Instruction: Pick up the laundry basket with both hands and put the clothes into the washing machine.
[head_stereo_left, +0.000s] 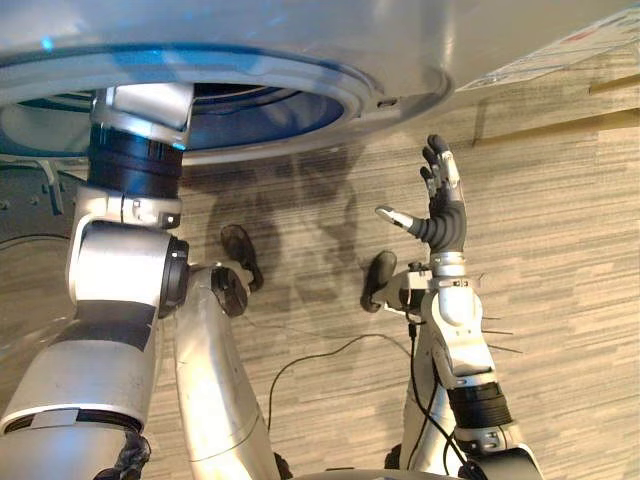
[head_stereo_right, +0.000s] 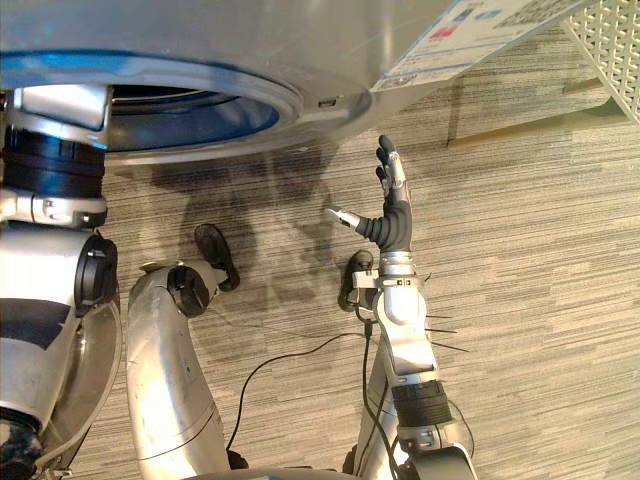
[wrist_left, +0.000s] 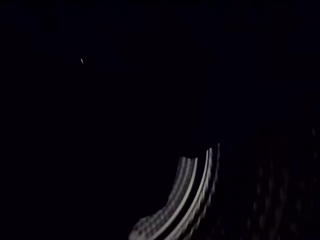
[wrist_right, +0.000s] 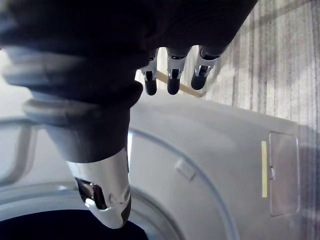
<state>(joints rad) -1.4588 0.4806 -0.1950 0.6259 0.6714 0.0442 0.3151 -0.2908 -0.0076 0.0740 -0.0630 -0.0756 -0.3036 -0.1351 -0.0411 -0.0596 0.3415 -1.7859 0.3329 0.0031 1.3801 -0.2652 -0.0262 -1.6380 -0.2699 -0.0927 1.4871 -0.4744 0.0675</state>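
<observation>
The washing machine stands along the far side, its round blue-rimmed opening facing me. My left arm reaches through that opening, and the hand is hidden inside the drum. The left wrist view is dark, with pale ribbed curves of the drum wall. My right hand hangs open over the floor to the right of the opening, fingers straight and thumb spread, holding nothing. Its fingers and thumb point toward the machine's front. A white perforated basket corner shows at the far right.
Striped grey-brown carpet covers the floor below and right of the machine. The machine's open round door sits at the lower left beside my left arm. A printed label is stuck on the machine's front.
</observation>
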